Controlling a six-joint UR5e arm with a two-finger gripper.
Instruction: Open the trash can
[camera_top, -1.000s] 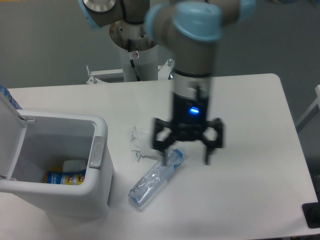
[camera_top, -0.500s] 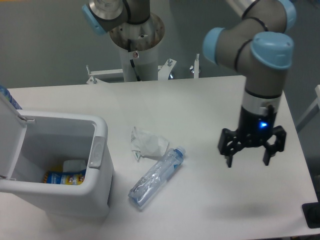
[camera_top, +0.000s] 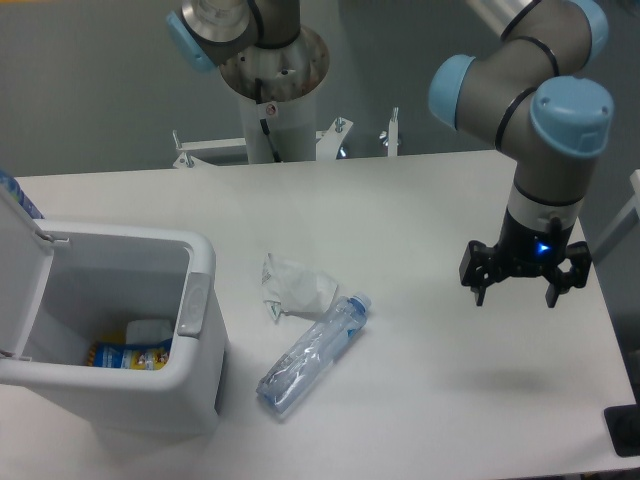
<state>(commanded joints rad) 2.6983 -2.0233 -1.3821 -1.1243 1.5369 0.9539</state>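
Observation:
The trash can (camera_top: 195, 375) is a large white bin at the table's left front. Its lid (camera_top: 18, 262) stands raised on the far left side, so the inside shows. A yellow-blue packet (camera_top: 130, 354) and a white item lie at its bottom. A grey button strip (camera_top: 193, 305) sits on its right rim. My gripper (camera_top: 516, 297) hangs above the table's right side, far from the bin. It is open, with nothing between its fingers.
A crushed clear plastic bottle (camera_top: 312, 354) with a blue cap lies right of the bin. A crumpled white tissue (camera_top: 293, 285) lies just behind it. The arm's base column (camera_top: 268, 90) stands at the table's back edge. A dark object (camera_top: 624, 430) sits at the right front corner.
The gripper has swung from above the bottle to the table's right side and come down. The bin, bottle and tissue have not moved.

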